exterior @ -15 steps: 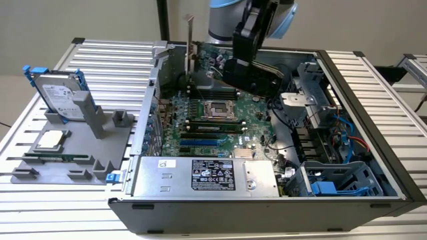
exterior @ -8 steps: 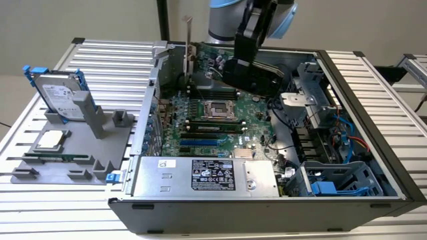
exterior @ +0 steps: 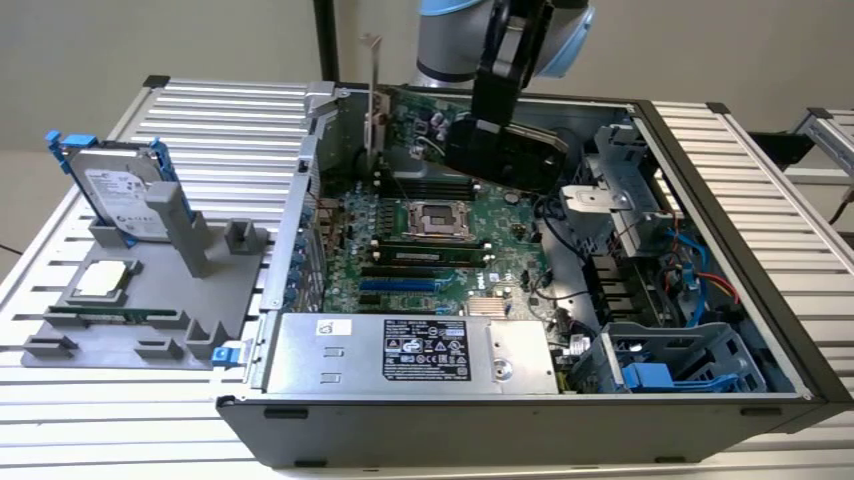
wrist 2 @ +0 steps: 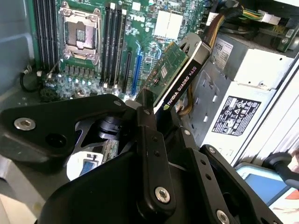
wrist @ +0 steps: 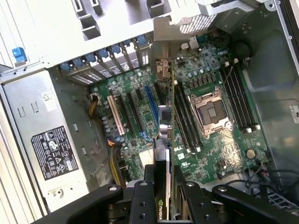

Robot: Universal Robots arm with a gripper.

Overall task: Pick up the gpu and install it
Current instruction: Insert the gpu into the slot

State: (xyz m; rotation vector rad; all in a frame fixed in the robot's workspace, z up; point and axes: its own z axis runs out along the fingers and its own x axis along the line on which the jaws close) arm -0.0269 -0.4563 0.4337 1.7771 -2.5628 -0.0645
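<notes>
Here, in the exterior view, the claw (exterior: 487, 135) clamps the gpu (exterior: 534, 160) above the motherboard (exterior: 400, 280) inside the open case (exterior: 534, 430). In the second wrist view the gpu (wrist 2: 180, 70) juts out tilted from the claw (wrist 2: 156, 109). In the first wrist view it hangs edge-on over the slots (wrist: 150, 100).

The gpu (wrist 2: 174, 60) is showing a green board and black shroud, the motherboard (wrist: 205, 154) is showing green with a blue slot (wrist: 150, 100), the drive (exterior: 114, 185) is sitting silver in blue, and the ribbed table (exterior: 200, 105) is gleaming pale grey.
</notes>
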